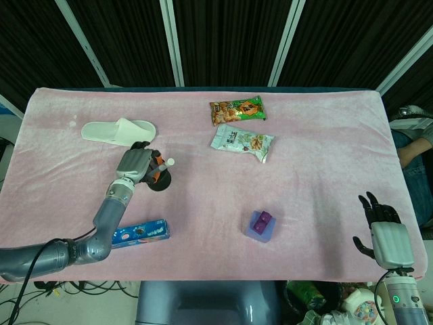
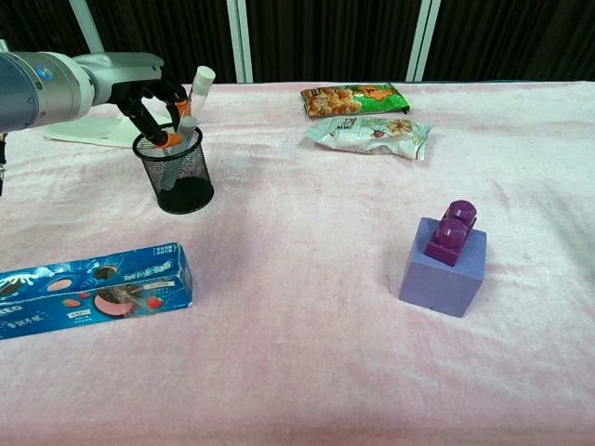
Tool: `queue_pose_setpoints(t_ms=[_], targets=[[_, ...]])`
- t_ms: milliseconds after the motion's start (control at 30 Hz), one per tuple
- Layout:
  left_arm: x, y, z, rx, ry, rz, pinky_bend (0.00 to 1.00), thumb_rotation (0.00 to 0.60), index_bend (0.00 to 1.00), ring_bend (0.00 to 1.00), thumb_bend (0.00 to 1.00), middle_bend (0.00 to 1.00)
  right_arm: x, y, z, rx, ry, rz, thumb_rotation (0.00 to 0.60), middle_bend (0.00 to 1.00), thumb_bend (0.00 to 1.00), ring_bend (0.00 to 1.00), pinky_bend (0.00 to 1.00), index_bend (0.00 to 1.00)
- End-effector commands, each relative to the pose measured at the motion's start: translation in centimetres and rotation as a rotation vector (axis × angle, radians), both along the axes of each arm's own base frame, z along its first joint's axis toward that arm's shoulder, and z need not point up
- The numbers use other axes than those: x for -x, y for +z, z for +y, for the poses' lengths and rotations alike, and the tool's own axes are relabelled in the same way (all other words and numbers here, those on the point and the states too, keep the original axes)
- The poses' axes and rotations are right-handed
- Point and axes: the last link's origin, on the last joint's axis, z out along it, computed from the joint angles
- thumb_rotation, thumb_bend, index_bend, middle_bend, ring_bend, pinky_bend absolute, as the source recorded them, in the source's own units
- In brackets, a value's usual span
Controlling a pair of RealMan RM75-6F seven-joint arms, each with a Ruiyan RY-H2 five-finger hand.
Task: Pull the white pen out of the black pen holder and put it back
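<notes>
Left robot hand (image 2: 153, 100): at the far left of the counter (image 2: 307, 372), fingers closed around the white pen (image 2: 193, 100).
White pen: tilted, lower end inside the black pen holder (image 2: 177, 173), cap above the rim.
Black pen holder: upright mesh cup, near the white slipper (image 1: 118, 131).
Right robot hand (image 1: 380, 227): near right edge, fingers spread, holding nothing.
Near left: blue cookie box (image 2: 88, 290).
Right of centre: purple block (image 2: 446, 263).

The left hand (image 2: 153, 104) is covering the white pen's (image 2: 193, 100) middle; the blue box (image 2: 88, 290) is running off at nine o'clock; the right hand (image 1: 380, 227) is missing from chest view.
</notes>
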Motion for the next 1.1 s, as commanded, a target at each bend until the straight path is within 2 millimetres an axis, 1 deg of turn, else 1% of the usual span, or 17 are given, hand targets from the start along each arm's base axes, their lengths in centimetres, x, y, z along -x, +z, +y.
queue_pose_setpoints(t_ms=[33, 533, 1100], targets=[[-0.05, -0.19, -0.04, 0.004, -0.002, 0.001, 0.07, 0.600, 0.52, 0.07, 0.42, 0.41, 0.01, 0.00, 0.01, -0.001, 0.000, -0.001, 0.600, 0.04, 0.16, 0.18, 0.16, 0.01], [-0.24, -0.52, 0.06, 0.001, -0.004, 0.018, 0.07, 0.600, 0.52, 0.07, 0.42, 0.41, 0.01, -0.05, -0.02, -0.003, -0.002, -0.005, 0.600, 0.04, 0.16, 0.18, 0.16, 0.01], [-0.20, -0.40, -0.04, 0.003, -0.006, 0.019, 0.07, 0.600, 0.52, 0.07, 0.42, 0.41, 0.01, -0.03, -0.05, -0.003, -0.001, -0.002, 0.600, 0.04, 0.16, 0.18, 0.16, 0.01]])
